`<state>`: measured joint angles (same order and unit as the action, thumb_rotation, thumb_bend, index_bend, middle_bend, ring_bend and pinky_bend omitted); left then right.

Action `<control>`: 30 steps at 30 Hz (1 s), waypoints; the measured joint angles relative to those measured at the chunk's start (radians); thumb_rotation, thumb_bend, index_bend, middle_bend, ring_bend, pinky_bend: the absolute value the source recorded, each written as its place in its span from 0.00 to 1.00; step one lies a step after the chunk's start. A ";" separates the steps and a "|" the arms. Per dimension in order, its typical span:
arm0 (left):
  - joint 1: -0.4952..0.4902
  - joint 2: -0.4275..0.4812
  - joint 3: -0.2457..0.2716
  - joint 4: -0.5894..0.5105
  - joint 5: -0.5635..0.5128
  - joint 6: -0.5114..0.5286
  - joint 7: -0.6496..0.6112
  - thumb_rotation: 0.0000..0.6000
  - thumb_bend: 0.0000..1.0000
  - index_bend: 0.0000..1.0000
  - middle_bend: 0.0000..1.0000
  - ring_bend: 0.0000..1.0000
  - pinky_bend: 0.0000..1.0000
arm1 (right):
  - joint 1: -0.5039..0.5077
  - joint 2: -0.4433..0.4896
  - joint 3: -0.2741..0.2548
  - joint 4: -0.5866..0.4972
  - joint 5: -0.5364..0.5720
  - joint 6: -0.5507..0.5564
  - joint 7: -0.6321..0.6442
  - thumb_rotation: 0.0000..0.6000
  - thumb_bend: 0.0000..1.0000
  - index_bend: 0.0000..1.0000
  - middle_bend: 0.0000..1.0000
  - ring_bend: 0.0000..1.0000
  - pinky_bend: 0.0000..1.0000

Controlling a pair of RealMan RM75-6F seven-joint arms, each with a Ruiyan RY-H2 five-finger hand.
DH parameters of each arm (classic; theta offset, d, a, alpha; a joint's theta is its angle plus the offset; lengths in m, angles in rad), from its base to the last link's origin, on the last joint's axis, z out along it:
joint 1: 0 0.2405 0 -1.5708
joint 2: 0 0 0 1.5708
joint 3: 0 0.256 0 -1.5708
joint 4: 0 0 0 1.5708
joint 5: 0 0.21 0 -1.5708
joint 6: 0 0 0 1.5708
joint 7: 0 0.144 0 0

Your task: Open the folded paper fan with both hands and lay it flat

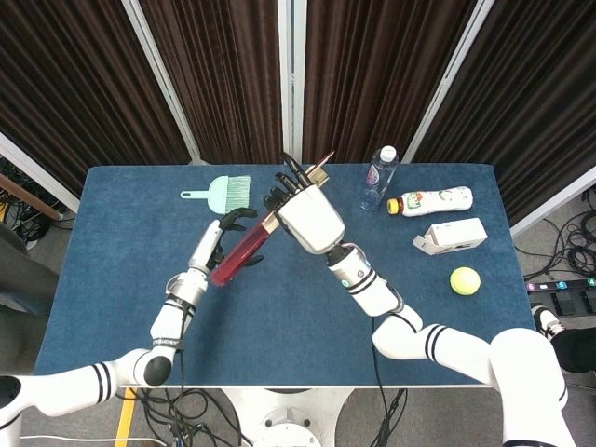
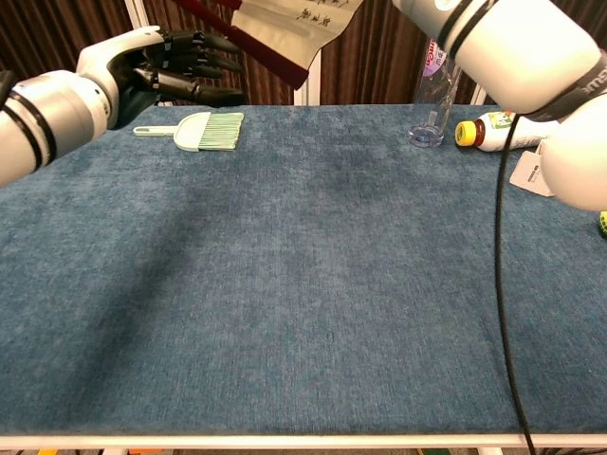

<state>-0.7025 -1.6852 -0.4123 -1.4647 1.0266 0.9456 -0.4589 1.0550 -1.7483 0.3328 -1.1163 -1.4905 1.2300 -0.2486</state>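
The paper fan (image 1: 240, 253) is partly spread, with dark red ribs and a cream leaf (image 2: 285, 19), and it is held in the air above the blue table (image 1: 279, 317). My right hand (image 1: 303, 219) grips it near the upper end; in the chest view only that arm's forearm (image 2: 493, 47) shows. My left hand (image 1: 219, 244) is raised right beside the fan's lower red end. Its fingers (image 2: 190, 66) are spread and hold nothing, just below the ribs in the chest view. I cannot tell whether they touch the fan.
A green hand brush (image 1: 228, 194) lies at the back left. At the back right stand a clear water bottle (image 1: 377, 177), a white bottle on its side (image 1: 430, 200) and a white box (image 1: 452, 235). A yellow ball (image 1: 464, 280) sits near the right edge.
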 measured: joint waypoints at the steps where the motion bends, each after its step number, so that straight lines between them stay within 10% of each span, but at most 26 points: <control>1: -0.001 -0.006 -0.007 -0.001 -0.011 0.002 -0.001 1.00 0.00 0.28 0.25 0.12 0.28 | 0.003 -0.006 0.003 0.000 0.003 -0.002 -0.008 1.00 0.67 0.73 0.54 0.28 0.00; 14: -0.016 -0.077 -0.089 -0.019 -0.097 0.032 -0.035 1.00 0.01 0.41 0.38 0.24 0.37 | 0.026 -0.069 0.025 -0.006 0.045 -0.010 -0.047 1.00 0.67 0.73 0.54 0.29 0.00; 30: 0.014 -0.179 -0.130 0.059 -0.087 0.152 -0.089 1.00 0.26 0.57 0.56 0.40 0.46 | 0.001 -0.049 0.031 -0.047 0.070 0.006 -0.073 1.00 0.67 0.73 0.54 0.29 0.00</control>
<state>-0.6884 -1.8642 -0.5419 -1.4059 0.9398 1.0973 -0.5482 1.0563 -1.7974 0.3640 -1.1632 -1.4206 1.2360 -0.3220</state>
